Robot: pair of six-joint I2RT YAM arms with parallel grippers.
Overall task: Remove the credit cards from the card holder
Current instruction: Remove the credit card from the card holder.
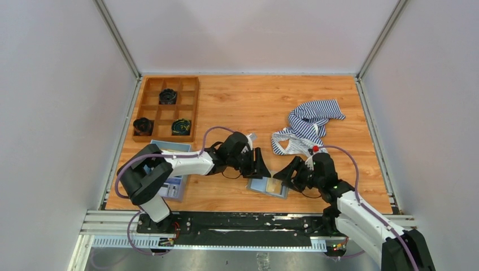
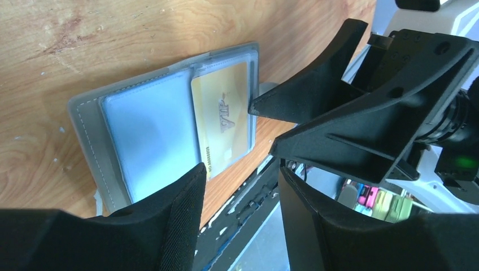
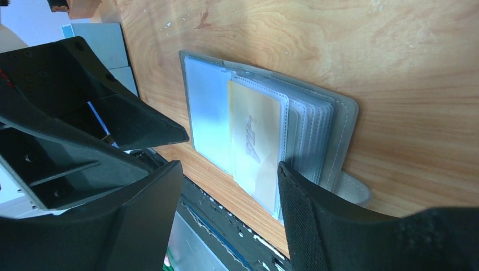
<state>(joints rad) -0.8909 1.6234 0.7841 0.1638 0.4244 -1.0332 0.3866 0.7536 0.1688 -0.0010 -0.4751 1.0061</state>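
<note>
Grey bifold card holder (image 3: 344,130) lies open, one tan-yellow credit card (image 3: 257,141) showing — others behind cannot be made out; left gripper (image 2: 240,172) and right gripper (image 3: 229,166) spread, empty.

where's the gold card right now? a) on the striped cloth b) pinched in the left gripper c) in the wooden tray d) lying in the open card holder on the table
d: the gold card lies flat in the open card holder on the table, and neither the left gripper nor the right gripper grips it.
</note>
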